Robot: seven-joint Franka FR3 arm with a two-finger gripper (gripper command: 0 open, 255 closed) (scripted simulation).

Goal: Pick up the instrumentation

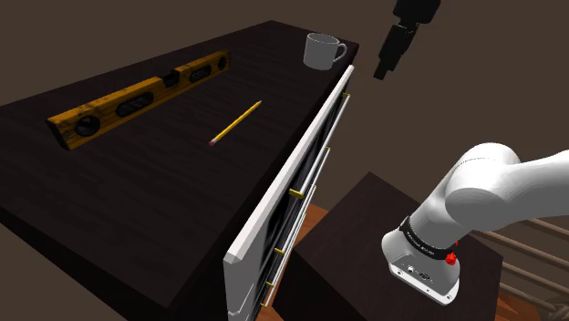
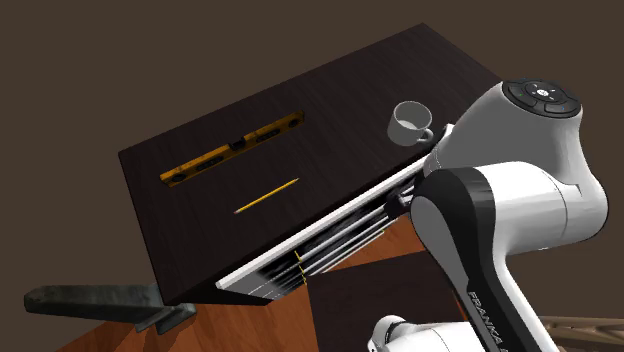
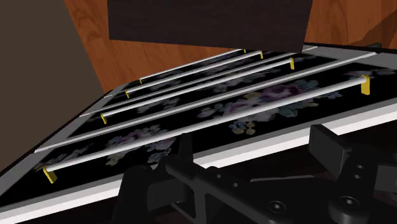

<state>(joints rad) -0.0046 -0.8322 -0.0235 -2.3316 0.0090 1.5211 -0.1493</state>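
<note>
From where I stand, the gripper (image 1: pixel 384 67) is cut off by the top edge of the shoulder view. There I catch just its black lower end hanging in the air past the table's edge, near the white mug (image 1: pixel 322 50) and well apart from the level (image 1: pixel 137 96). The wrist view settles the fingers (image 3: pixel 184 159): they stand apart with nothing between them, pointed at the drawer fronts (image 3: pixel 242 105). The level is a long wooden bar with dark cut-outs. It lies flat on the dark table (image 1: pixel 137 210), close along one edge, and its small details are too fine to make out. A yellow pencil (image 1: pixel 235 124) lies near it on the open top, not touching it. In the shoulder view the drawer fronts appear nearly edge-on as a white slab with thin handles (image 1: pixel 308 187). The wrist view instead shows their black faces with a faint flower pattern, and pale bars with yellow ends. The second exterior view looks from above: the arm (image 2: pixel 520 190) bulks large and white in front of the table's corner just beside the mug, hiding part of the drawers. At that view's lower left a mottled grey object (image 2: pixel 95 298) sits over the orange wooden floor (image 2: pixel 250 325), and I cannot tell what it is. The dark stand (image 1: pixel 365 237) fills the shoulder view's lower right.
</note>
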